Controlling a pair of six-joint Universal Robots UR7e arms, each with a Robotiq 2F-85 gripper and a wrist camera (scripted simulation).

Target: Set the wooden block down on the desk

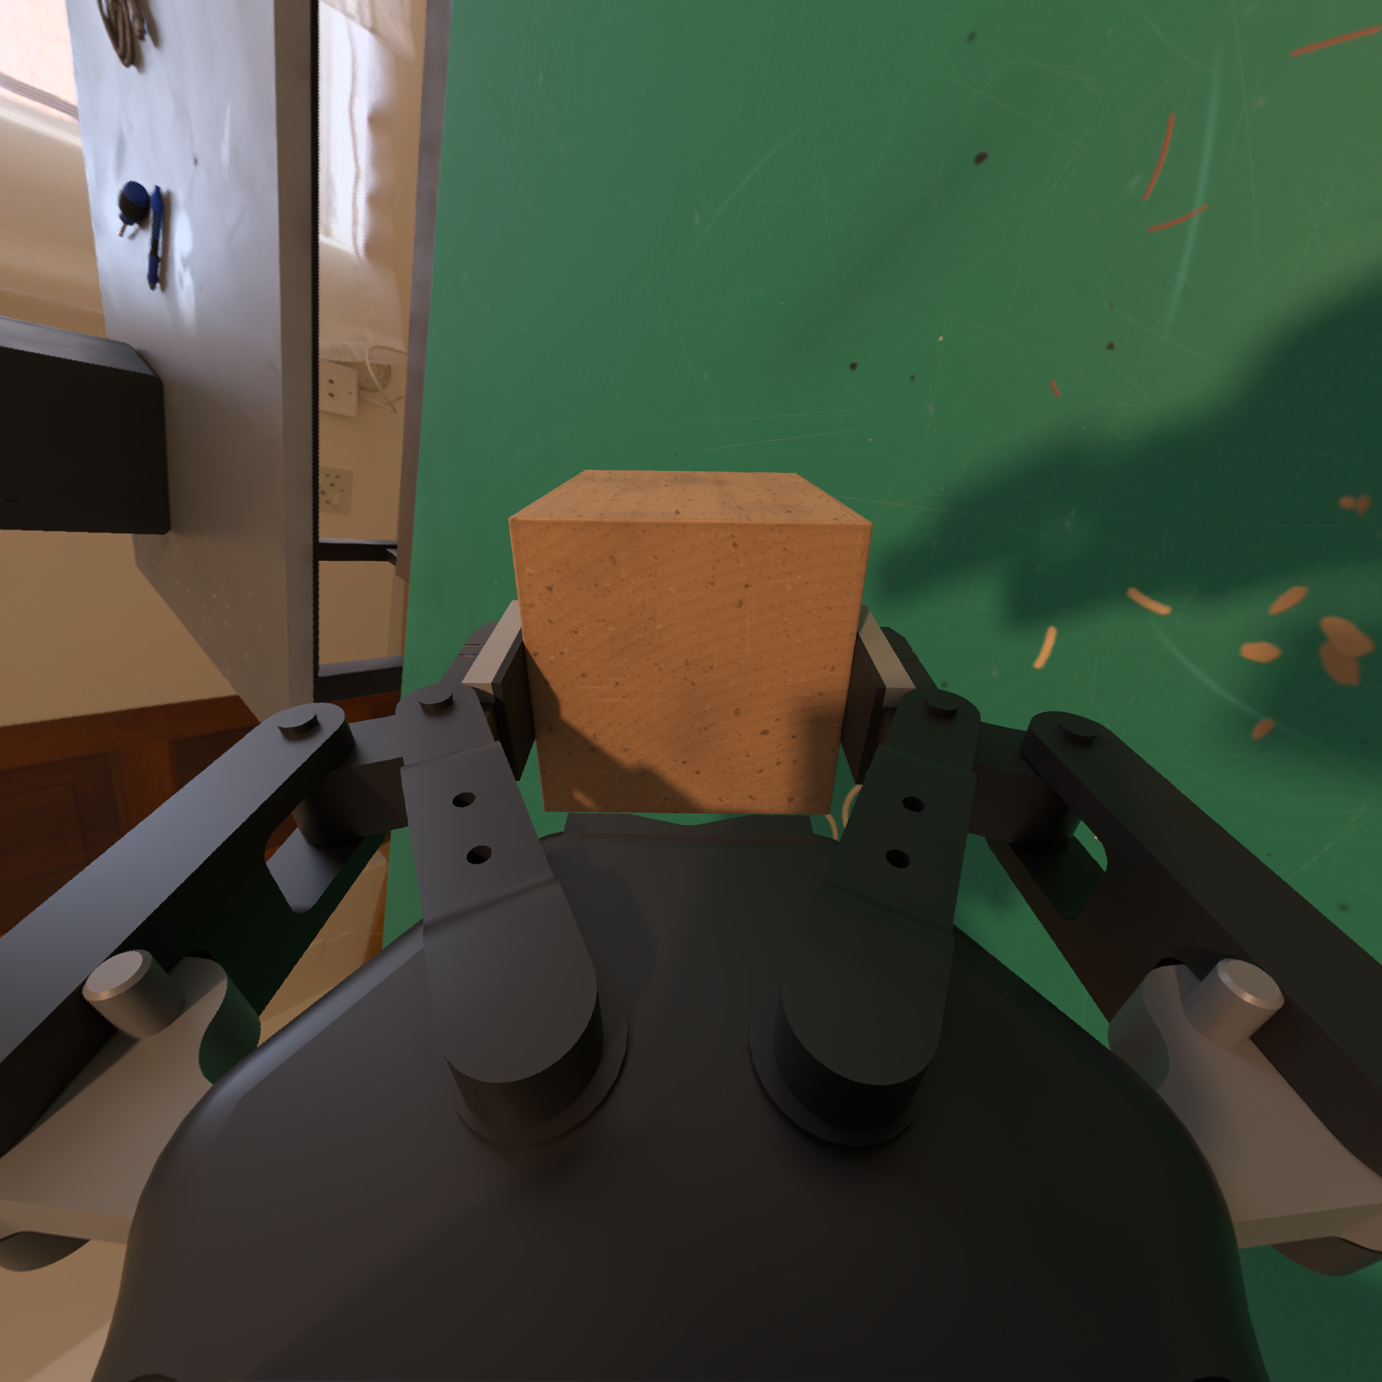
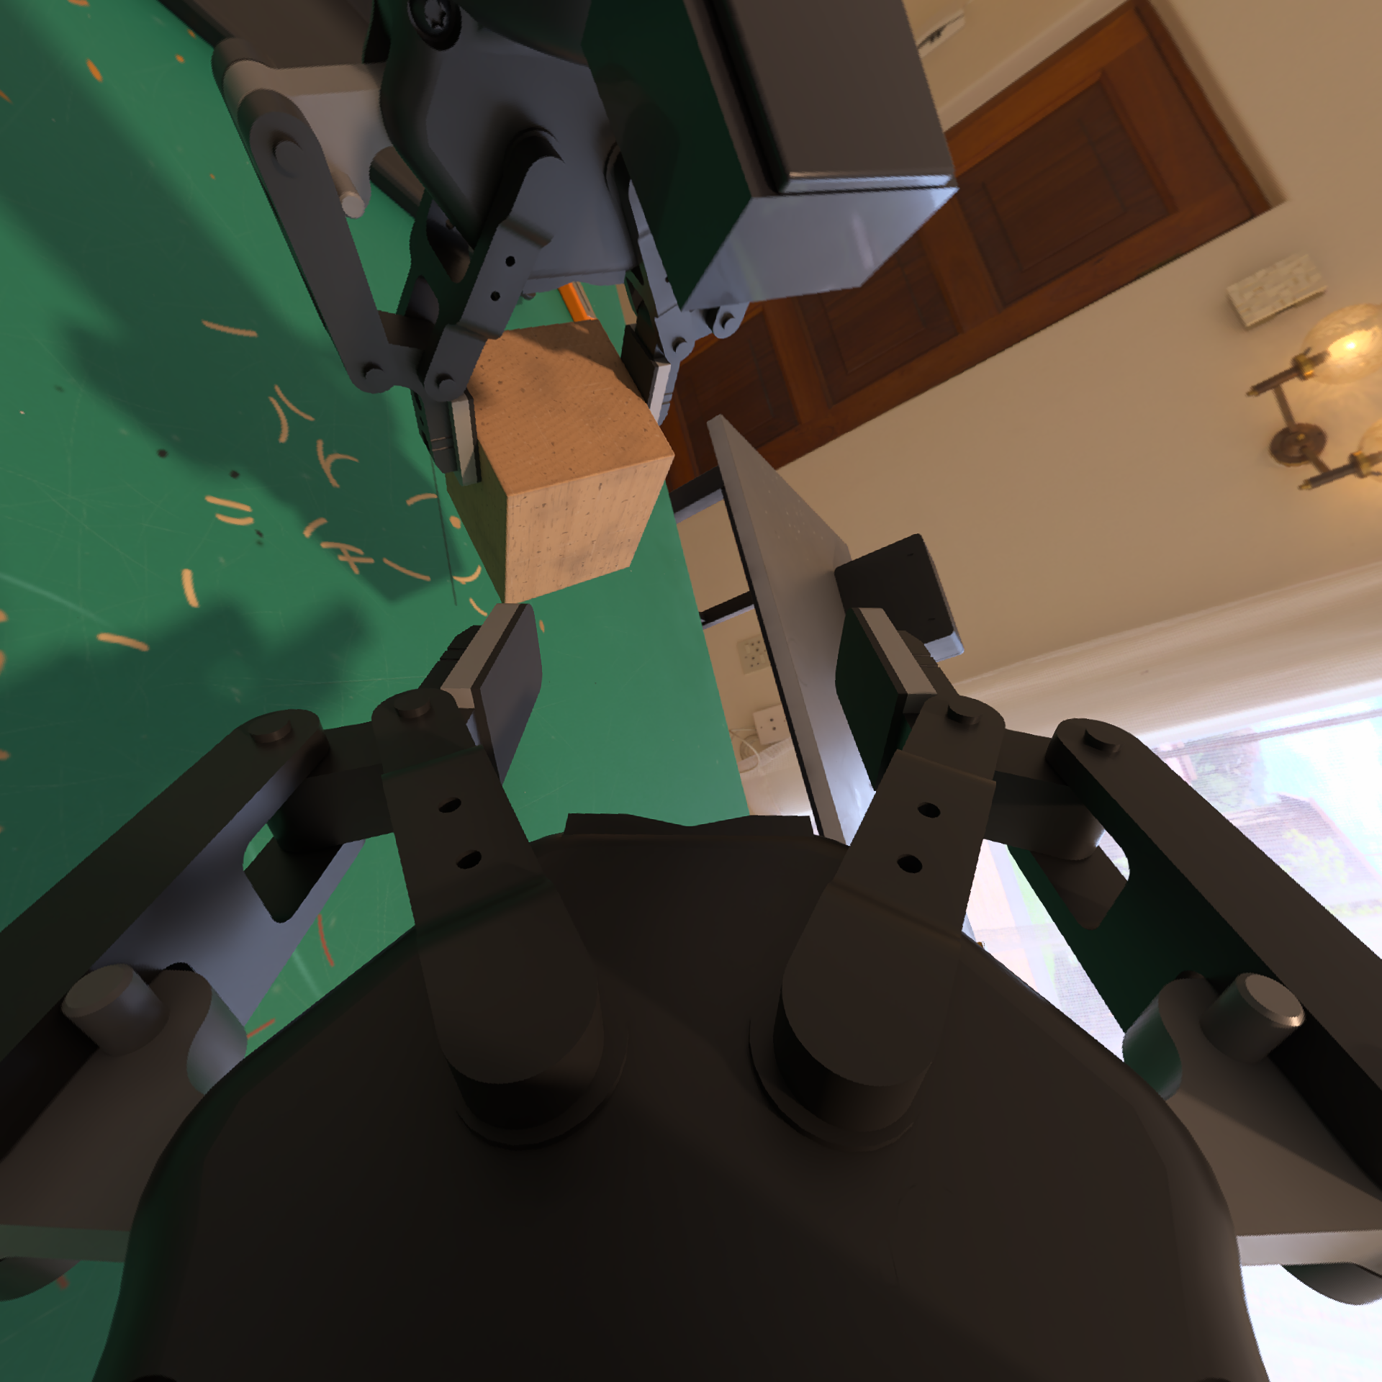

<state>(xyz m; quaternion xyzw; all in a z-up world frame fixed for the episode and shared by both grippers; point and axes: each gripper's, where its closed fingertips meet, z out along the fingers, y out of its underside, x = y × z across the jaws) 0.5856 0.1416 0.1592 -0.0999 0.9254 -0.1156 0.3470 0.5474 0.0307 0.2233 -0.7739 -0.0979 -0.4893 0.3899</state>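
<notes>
The left tool is pinching the wooden block by two opposite faces, holding it clear above the green bench, so lowering and release remain, while the right tool is waiting spread empty just beside the block.

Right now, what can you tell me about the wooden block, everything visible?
The wooden block is a plain cube of light brown, speckled wood with fine grain and sharp edges. The left gripper holds it by two opposite sides, its pads pressed flat against them. It hangs over the green desk, near its edge. The open right gripper is close by, not touching it.
</notes>
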